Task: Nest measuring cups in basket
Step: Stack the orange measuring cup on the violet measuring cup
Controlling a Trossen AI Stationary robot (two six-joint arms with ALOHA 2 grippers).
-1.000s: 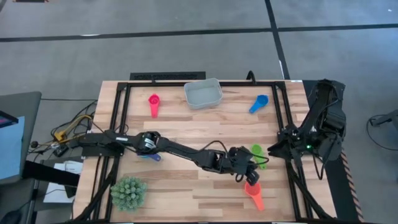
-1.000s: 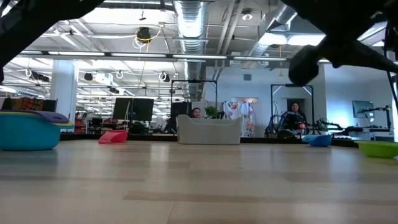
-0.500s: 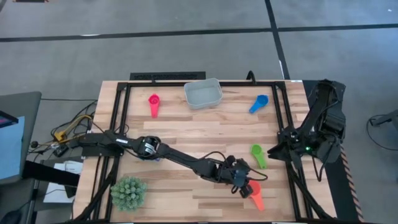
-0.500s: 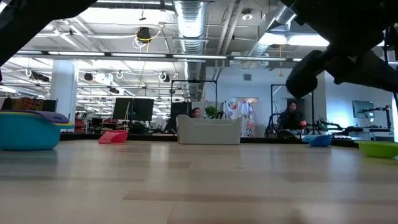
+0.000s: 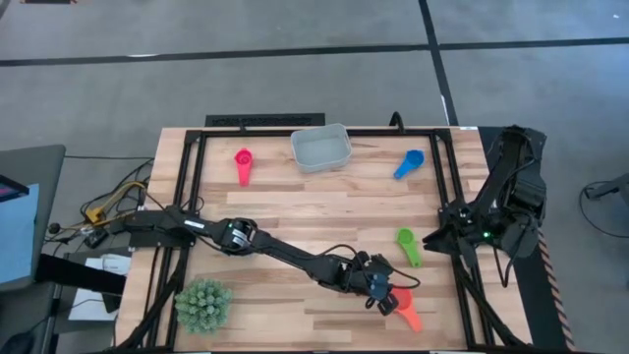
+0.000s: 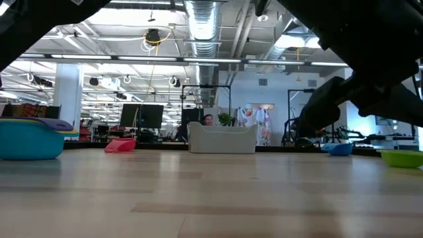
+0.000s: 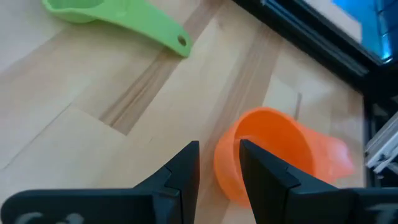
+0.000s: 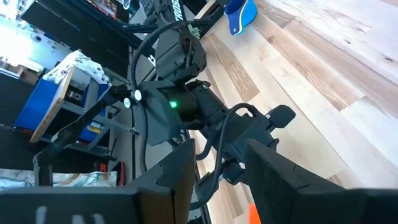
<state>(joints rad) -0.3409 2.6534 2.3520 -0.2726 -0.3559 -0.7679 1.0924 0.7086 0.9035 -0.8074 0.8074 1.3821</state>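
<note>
My left gripper [image 5: 386, 298] [image 7: 219, 165] is open at the orange cup [image 5: 403, 311] [image 7: 273, 155], which lies on its side near the table's near right corner. One finger stands in front of the bowl's mouth, the other outside the rim. The green cup [image 5: 407, 246] [image 7: 124, 18] lies just beyond. The red cup [image 5: 243, 163], the blue cup [image 5: 409, 163] and the basket [image 5: 321, 147] sit along the far edge. In the low view a light blue cup [image 6: 26, 142] holds yellow and dark blue cups. My right gripper [image 5: 432, 239] [image 8: 221, 162] waits, open, at the right edge. My left gripper has the orange cup's near rim [image 7: 227, 163] between its two fingers, coming slanting down from the table's left. Wood shows between the outer finger [image 7: 183, 171] and the rim. Whether the inner finger [image 7: 261, 168] touches the bowl, I cannot tell. The cup lies on the table.
A spiky green plant [image 5: 203, 303] stands at the near left corner. A black frame [image 5: 448, 187] runs round the tabletop and passes to the right of the orange cup [image 7: 298, 50]. Bare wood lies in the middle of the table between the cups.
My left gripper has moved from beside the green cup toward the table's near edge and down, ending at the orange cup's mouth. The orange cup has shifted a little; the other cups have stayed where they were.
</note>
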